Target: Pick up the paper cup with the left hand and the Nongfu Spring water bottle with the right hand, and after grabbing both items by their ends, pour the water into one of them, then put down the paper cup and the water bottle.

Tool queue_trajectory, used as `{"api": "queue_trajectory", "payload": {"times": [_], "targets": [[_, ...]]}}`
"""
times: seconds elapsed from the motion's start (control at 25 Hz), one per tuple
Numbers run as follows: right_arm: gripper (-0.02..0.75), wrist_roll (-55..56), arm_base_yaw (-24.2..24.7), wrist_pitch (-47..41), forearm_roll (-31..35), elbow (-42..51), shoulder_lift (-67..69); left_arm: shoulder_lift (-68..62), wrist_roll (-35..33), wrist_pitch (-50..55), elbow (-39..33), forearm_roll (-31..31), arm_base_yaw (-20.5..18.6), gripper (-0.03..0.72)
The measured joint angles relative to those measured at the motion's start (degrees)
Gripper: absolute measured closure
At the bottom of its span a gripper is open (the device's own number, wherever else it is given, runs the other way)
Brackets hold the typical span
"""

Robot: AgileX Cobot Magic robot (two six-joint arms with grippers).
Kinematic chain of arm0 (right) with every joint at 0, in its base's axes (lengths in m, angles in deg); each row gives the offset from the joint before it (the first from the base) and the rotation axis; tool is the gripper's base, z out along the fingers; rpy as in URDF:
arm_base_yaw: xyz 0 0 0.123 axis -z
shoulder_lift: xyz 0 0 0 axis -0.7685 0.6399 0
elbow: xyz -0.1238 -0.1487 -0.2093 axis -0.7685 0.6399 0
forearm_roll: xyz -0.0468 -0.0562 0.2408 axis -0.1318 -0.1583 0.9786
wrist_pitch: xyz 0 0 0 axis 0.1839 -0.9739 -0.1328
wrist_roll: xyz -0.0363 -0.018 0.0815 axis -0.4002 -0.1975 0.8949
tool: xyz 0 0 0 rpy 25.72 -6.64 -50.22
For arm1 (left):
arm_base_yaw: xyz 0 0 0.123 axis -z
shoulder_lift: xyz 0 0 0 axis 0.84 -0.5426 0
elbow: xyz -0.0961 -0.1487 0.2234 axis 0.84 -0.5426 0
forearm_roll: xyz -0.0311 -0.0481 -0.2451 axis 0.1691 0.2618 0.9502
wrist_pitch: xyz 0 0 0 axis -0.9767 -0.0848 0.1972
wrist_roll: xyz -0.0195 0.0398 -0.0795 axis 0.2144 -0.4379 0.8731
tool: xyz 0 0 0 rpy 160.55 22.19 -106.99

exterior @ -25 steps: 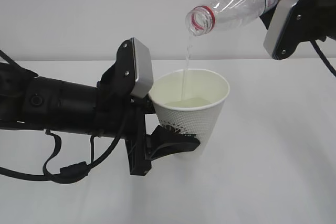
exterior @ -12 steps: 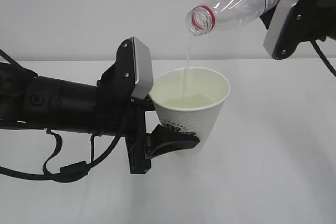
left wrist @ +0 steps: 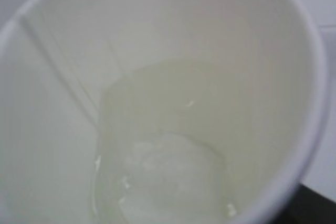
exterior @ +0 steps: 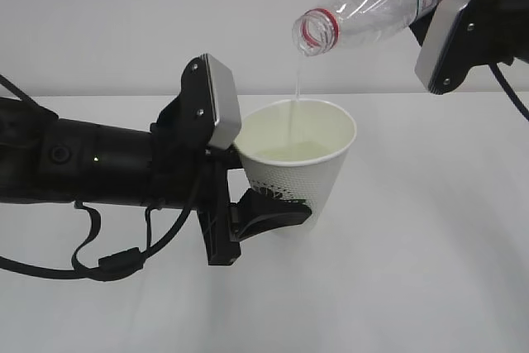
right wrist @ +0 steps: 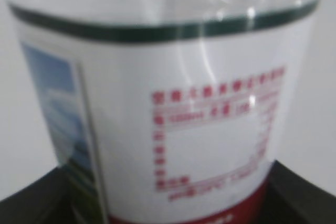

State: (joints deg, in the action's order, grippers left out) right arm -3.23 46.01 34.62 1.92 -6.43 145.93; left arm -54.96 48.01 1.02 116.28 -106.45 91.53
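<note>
A plain white table [exterior: 413, 287] fills the lower part of the exterior view, its surface smooth and matte, with soft grey shadows lying on it toward the left and near the middle. Behind it rises a bare pale grey wall [exterior: 124, 14], unmarked, meeting the table's far edge in a straight, slightly slanted line across the frame.

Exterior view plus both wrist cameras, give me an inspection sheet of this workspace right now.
Surface: white table, no spill seen.
Job's things: paper cup upright, pale water pooled inside; Nongfu Spring water bottle tilted mouth-down above it, thin stream falling into the cup.
Clutter: nothing seen.
Grippers: left hand clasps the cup's lower wall; right hand holds the bottle's base end.
Cables: black cable loops under the left arm.
Surroundings: plain white wall.
</note>
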Motion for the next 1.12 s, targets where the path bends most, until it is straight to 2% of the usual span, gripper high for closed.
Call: {"api": "queue_trajectory", "payload": {"times": [1.12], "targets": [[0.216,-0.8,0.0,0.0,0.0,0.0,0.0,0.0,-0.2,0.2,0.0,0.4,0.0,0.207]]}}
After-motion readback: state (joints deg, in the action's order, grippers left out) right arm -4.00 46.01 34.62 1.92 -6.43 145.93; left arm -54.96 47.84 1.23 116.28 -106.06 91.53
